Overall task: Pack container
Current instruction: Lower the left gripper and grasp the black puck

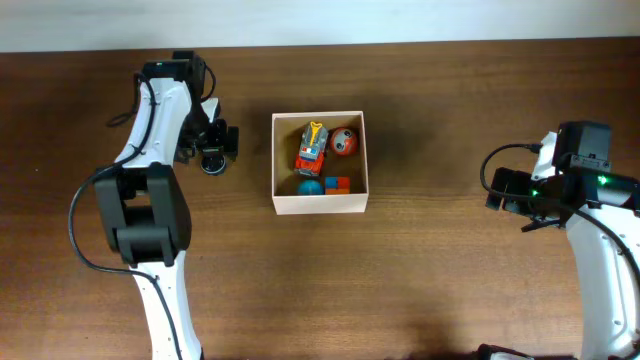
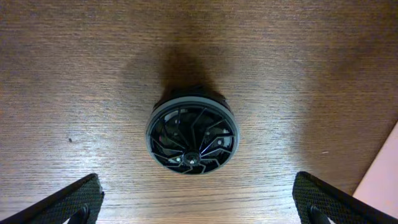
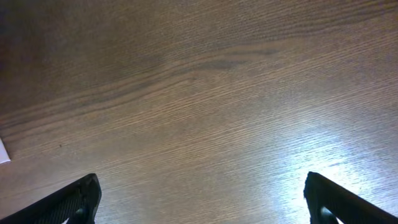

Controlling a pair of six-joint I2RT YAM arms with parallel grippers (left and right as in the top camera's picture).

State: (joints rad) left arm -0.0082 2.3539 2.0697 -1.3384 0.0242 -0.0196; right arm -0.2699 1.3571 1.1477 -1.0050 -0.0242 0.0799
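The container (image 1: 320, 205), a square cream-walled box, sits mid-table. Inside it lie an orange and yellow toy truck (image 1: 312, 147), a red ball (image 1: 343, 141), a blue ball (image 1: 310, 186) and small orange and blue blocks (image 1: 337, 184). Left of the box, a black round wheel-like toy (image 1: 212, 164) rests on the wood. My left gripper (image 1: 218, 140) hovers right by it. In the left wrist view the wheel (image 2: 192, 135) lies ahead of the left gripper (image 2: 199, 208), whose fingers stand wide apart and empty. My right gripper (image 1: 500, 190) is far right, open over bare wood (image 3: 199, 205).
The brown wooden table (image 1: 430, 270) runs to a pale strip along the far edge. A pale corner of the container (image 2: 384, 180) shows at the right of the left wrist view. A white sliver (image 3: 3, 151) sits at the left edge of the right wrist view.
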